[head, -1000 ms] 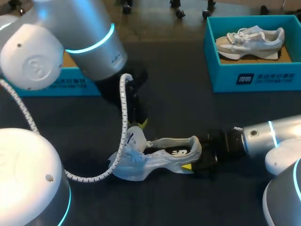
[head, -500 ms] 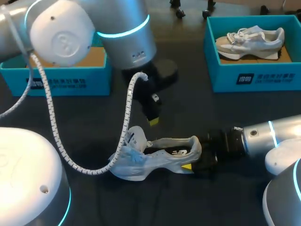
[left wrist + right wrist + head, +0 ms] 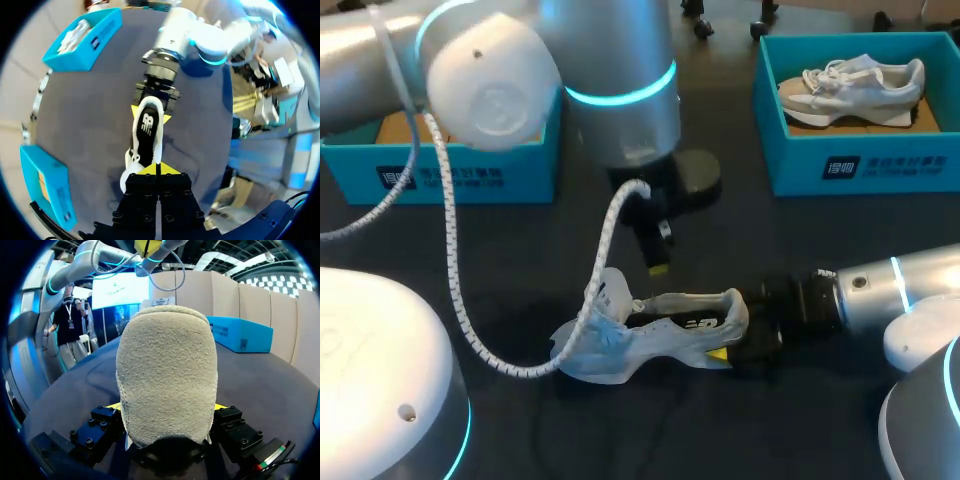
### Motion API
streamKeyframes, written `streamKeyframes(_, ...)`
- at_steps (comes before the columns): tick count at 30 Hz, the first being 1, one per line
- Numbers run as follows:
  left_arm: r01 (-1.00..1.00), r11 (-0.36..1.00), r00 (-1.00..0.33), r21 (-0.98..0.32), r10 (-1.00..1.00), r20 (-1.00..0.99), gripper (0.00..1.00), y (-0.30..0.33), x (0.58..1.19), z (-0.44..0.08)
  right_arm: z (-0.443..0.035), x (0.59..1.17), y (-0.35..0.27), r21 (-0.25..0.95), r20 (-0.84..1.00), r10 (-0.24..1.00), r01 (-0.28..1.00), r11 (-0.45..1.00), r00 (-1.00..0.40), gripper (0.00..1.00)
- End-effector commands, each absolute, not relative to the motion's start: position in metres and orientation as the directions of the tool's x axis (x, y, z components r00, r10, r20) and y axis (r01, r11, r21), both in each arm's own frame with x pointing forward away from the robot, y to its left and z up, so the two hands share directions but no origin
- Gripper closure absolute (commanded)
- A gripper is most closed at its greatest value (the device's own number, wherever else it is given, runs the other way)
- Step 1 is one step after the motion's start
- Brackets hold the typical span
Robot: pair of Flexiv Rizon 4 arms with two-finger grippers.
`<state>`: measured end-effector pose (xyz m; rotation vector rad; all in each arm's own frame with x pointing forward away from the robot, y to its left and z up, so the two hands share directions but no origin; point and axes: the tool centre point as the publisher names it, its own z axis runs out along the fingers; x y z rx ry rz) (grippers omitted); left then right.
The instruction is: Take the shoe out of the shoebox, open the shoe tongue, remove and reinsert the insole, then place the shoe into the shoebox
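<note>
left fingers (image 3: 658, 268) hang above the shoe (image 3: 665, 330), pressed together, holding nothing. right fingers (image 3: 718, 354) grip its heel. shoe lies on the dark surface (image 3: 770, 240).

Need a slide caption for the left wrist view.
Left gripper, shut and empty, above the white shoe held at its heel by the right gripper.
</note>
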<state>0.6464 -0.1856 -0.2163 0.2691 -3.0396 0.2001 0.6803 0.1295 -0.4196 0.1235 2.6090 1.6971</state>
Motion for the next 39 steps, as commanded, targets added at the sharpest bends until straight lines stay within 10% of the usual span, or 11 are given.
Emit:
streamKeyframes(1,-0.098,0.985,-0.993,-0.141,-0.087,0.084,1.0,-0.201,0.649,-0.242,-0.421,0.681,0.131,0.913,0.02,0.083,0.052,0.406,-0.996,1.0)
streamKeyframes(39,0.168,0.946,-0.946,-0.276,0.233,0.224,1.0,-0.196,0.656,-0.292,-0.421,0.681,0.131,0.913,0.02,0.083,0.052,0.406,-0.996,1.0)
